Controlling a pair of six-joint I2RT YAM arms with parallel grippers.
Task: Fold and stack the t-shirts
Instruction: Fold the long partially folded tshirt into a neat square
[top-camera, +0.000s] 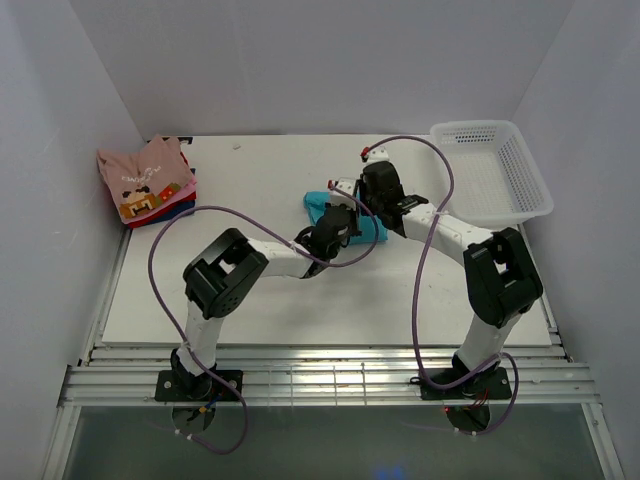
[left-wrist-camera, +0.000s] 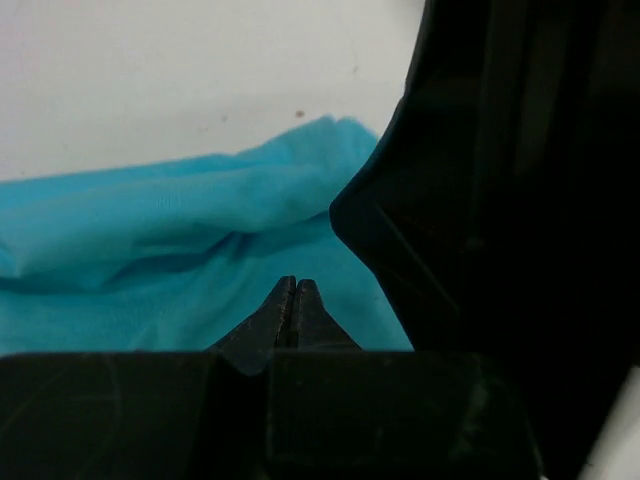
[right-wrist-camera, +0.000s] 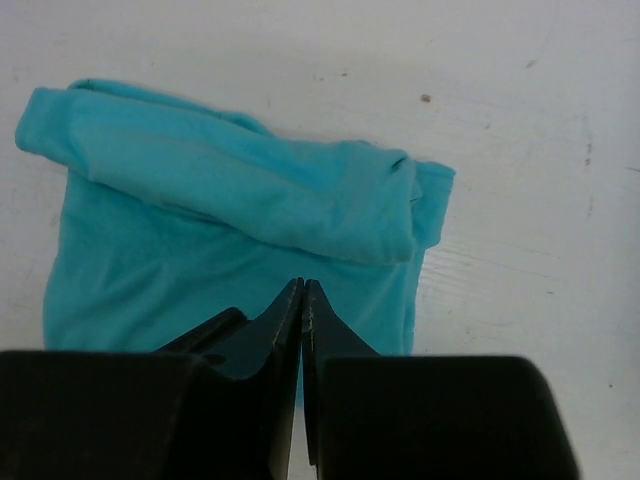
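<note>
At the centre of the top view, the partly folded teal t-shirt (top-camera: 318, 208) is overhung by the left gripper (left-wrist-camera: 296, 287) and right gripper (right-wrist-camera: 301, 287), both closed tight with no cloth visibly pinched, presumably for pressing the fold flat.

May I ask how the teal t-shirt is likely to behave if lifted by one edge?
Probably floppy: the teal t-shirt lies in soft rolls and creases, so it would likely sag and unfold. It looks thin, so likely light. Pushed, it would probably bunch rather than slide.
</note>
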